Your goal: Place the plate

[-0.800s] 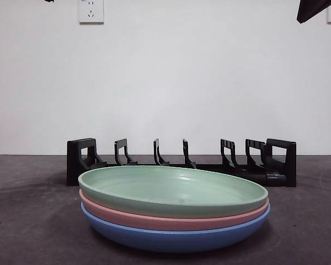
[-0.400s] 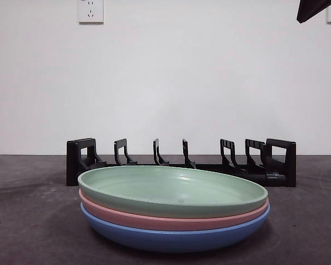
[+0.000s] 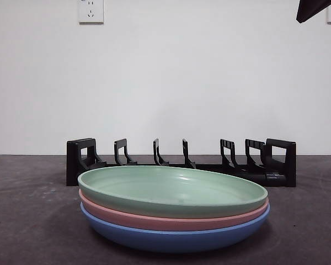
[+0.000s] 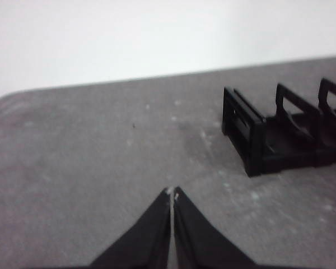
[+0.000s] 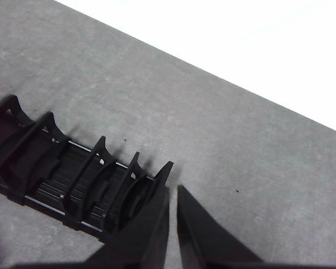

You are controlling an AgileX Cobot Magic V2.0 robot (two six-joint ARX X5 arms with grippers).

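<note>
Three plates are stacked at the table's front: a green plate [image 3: 174, 190] on top, a pink plate [image 3: 171, 221] under it, and a blue plate [image 3: 174, 238] at the bottom. A black slotted plate rack [image 3: 182, 163] stands behind them with its slots empty. My left gripper [image 4: 172, 193] is shut and empty, above bare table beside one end of the rack [image 4: 252, 140]. My right gripper [image 5: 172, 189] is shut and empty, above the other end of the rack [image 5: 61, 179]. A black arm tip [image 3: 314, 8] shows at the front view's top right corner. The plates are out of both wrist views.
The dark grey table [image 3: 27, 221] runs to a white wall with an outlet [image 3: 91, 10] high on the left. Bare table lies on both sides of the plate stack and the rack.
A small black tip at the front view's top left corner has gone out of view. The plates, the rack and the tip at the top right have not moved.
</note>
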